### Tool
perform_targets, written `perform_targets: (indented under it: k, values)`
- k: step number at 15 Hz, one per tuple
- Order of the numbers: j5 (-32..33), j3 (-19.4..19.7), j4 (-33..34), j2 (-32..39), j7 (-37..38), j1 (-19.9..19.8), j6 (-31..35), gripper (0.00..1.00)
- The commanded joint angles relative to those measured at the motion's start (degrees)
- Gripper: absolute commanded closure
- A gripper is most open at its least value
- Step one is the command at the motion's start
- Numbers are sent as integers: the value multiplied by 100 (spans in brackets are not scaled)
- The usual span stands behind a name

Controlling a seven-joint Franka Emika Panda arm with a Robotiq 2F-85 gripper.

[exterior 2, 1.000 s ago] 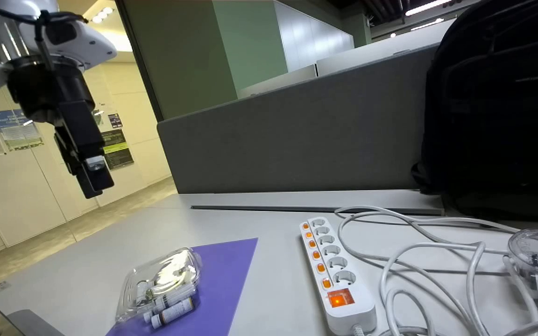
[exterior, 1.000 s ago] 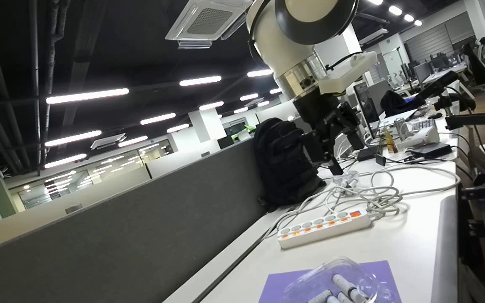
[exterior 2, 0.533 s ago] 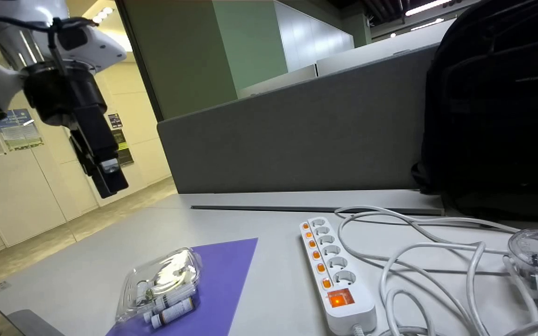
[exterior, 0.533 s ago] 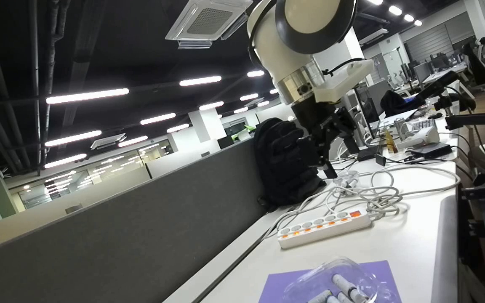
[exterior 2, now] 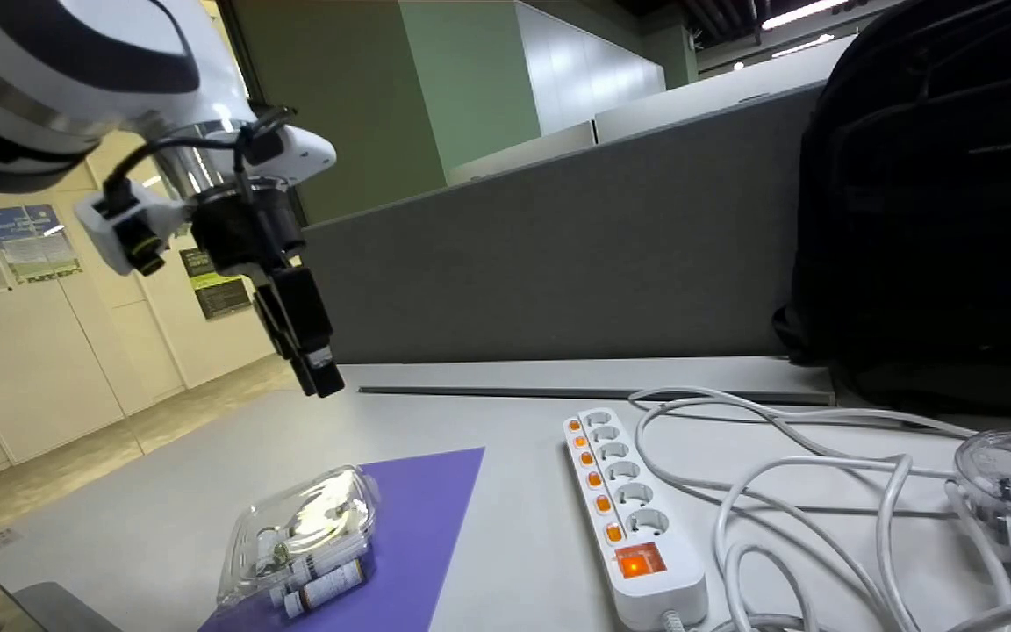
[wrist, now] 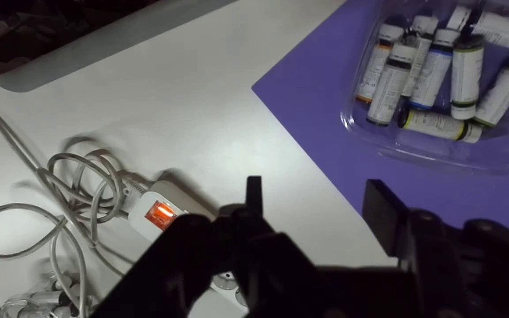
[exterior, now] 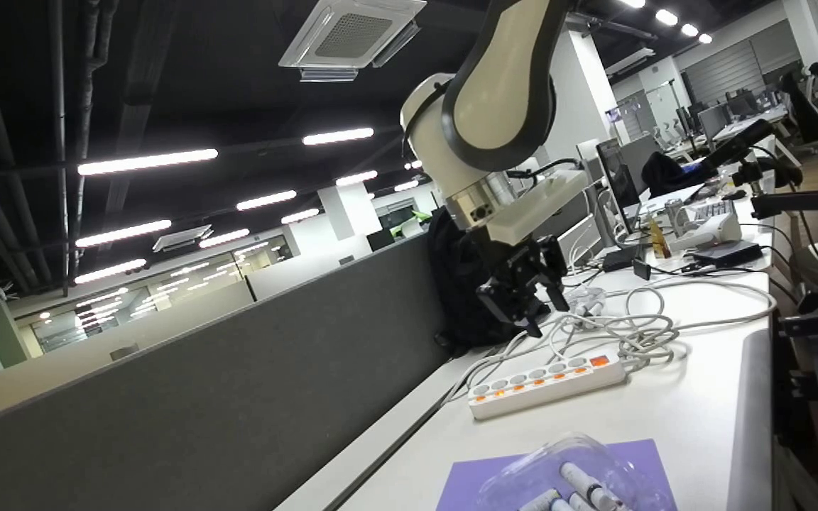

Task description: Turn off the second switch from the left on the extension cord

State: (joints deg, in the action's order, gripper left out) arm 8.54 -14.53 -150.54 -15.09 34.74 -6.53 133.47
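Observation:
The white extension cord (exterior: 554,392) lies on the table with a row of round sockets and small orange switches. In this exterior view the second switch from the left (exterior: 500,392) looks brightly lit. The strip also shows in an exterior view (exterior 2: 608,481), with a large lit red switch (exterior 2: 640,560) at its cable end. My gripper (exterior: 547,318) is open and empty, held above the table and apart from the strip. It also shows in an exterior view (exterior 2: 321,386). In the wrist view the gripper (wrist: 314,183) hides most of the strip (wrist: 139,221); the small switches are hidden there.
A purple sheet (exterior 2: 435,509) lies near the strip, with a clear plastic box (exterior 2: 247,544) of small bottles on it. Loose white cables (exterior 2: 786,518) and a clear container (exterior 2: 1010,474) lie beside the strip. A grey partition (exterior 2: 558,281) and black backpack (exterior 2: 927,219) stand behind.
The arm and gripper have come lower. The gripper has moved left in one exterior view and right in the other, closer to the strip. The strip, sheet and box have not moved.

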Motion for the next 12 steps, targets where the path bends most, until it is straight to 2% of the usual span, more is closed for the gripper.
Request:
perform_targets:
  k: [1,5,6,9,12]
  values:
    - [521,92,796,1027,729,90,197,69]
    - [890,374,1414,1791,1028,416,356,95]
    - [902,468,1558,1956,1058,510,380,99]
    - [680,777,1914,2307,889,723,517,100]
    - [747,1089,2090,2465,907,864,1036,100]
